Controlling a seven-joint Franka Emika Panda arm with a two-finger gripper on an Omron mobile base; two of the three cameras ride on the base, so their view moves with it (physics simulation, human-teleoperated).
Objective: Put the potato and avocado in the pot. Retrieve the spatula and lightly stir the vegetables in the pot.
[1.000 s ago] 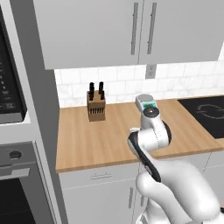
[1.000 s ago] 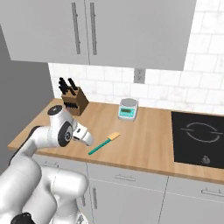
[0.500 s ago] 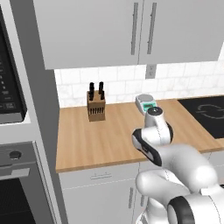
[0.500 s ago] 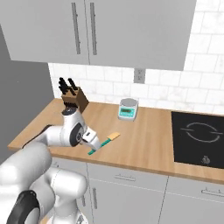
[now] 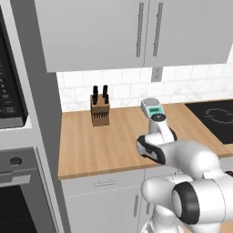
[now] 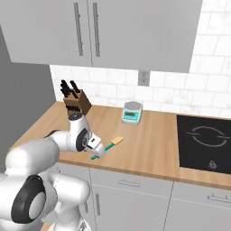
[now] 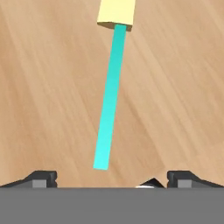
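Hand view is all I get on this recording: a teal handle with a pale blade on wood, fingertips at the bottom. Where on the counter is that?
Observer: The spatula lies flat on the wooden counter, in front of the small kitchen scale.
Operator: What else is around it?
Observer: A knife block stands at the back, against the tiled wall, on the far side of the arm from the cooktop.
Operator: Is the gripper on it?
Observer: No. The gripper is open and hangs over the handle's free end, which lies between the fingertips.
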